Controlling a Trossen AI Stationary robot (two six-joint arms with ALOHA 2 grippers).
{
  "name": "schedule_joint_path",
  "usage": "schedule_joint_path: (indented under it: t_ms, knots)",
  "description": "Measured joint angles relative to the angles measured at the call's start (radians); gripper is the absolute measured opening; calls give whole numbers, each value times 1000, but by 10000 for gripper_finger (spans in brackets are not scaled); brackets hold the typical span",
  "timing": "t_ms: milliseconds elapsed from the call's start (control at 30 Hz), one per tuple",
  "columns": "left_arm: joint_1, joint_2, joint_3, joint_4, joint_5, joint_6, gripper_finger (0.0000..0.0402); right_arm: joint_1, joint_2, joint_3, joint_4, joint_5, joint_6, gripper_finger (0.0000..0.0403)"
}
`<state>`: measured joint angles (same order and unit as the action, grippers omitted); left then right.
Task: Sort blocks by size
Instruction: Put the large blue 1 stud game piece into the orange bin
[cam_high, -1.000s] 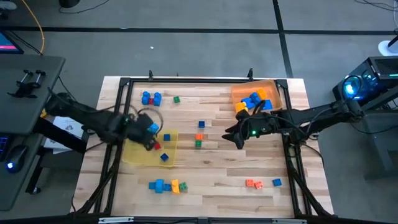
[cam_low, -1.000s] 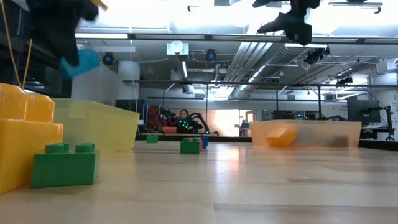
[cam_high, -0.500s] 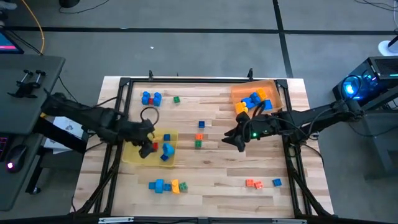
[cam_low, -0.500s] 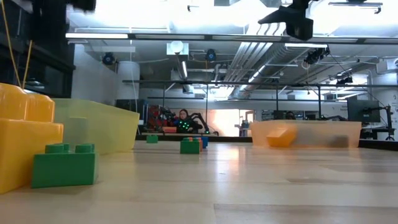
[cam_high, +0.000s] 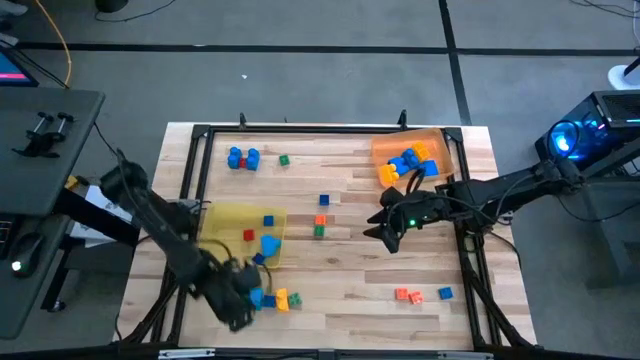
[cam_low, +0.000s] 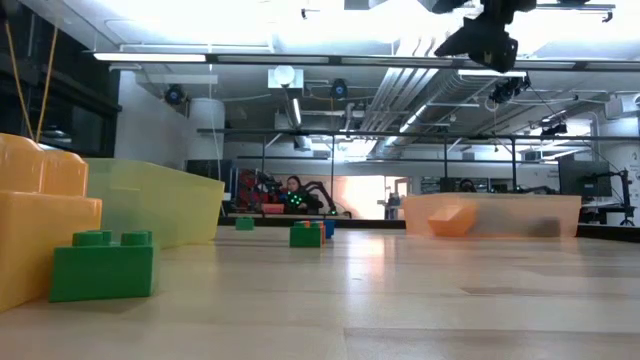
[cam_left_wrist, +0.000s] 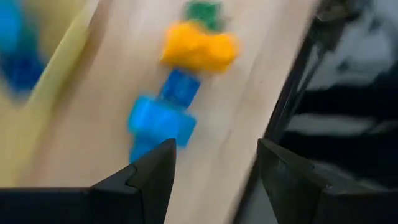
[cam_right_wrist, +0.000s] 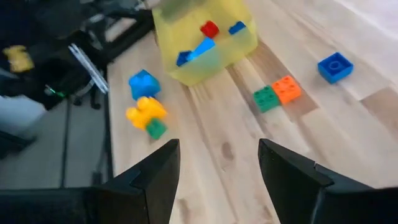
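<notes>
The blocks lie scattered over the wooden table. A row of blue, yellow and green blocks (cam_high: 270, 298) sits near the front left, and my left gripper (cam_high: 240, 303) hovers open just left of its blue end (cam_left_wrist: 158, 121), touching nothing. The yellow tray (cam_high: 222, 248) holds blue blocks (cam_high: 268, 244) and a red one. The orange tray (cam_high: 440, 148) holds blue and orange blocks (cam_high: 405, 162). My right gripper (cam_high: 385, 238) hangs open over the table's middle right, nothing between its fingers (cam_right_wrist: 155, 171).
Loose blocks lie about: a blue pair (cam_high: 242, 158) and a green one (cam_high: 284, 160) at the far left, blue, orange and green ones (cam_high: 320, 220) in the middle, orange (cam_high: 405, 294) and blue (cam_high: 445, 293) at the front right. A black frame (cam_high: 190, 200) borders the table.
My left gripper has let go of a light blue block over the yellow tray, where it now lies. It has then swung quickly toward the table's near edge and now hangs beside the row of blocks at the front left.
</notes>
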<state>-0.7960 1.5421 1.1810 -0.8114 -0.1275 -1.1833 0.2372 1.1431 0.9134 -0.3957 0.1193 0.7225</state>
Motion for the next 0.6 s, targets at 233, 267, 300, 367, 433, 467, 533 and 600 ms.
schedule_joint_path:
  t_ms: [233,267,300,367,433,467,533,600]
  knots:
    - [6,182,112,-64,39,86,209,-28,0,0,-31,-18,-65,211]
    - [8,186,112,-63,68,-18,209,-28,0,0,-35,-19,-74,211]
    - [10,187,110,-62,92,-129,209,-28,0,0,-37,-20,-81,211]
    - [13,180,108,-67,108,-314,209,-28,0,0,-36,-20,-106,211]
    - [26,161,109,-75,98,-481,209,-28,0,0,-36,-16,-126,211]
    - [37,155,110,-81,92,-570,209,-28,0,0,-36,-14,-133,211]
    - [58,154,110,-91,87,-719,209,-28,0,0,-39,-12,-145,211]
    - [75,166,109,-103,84,-802,209,-28,0,0,-44,-11,-148,211]
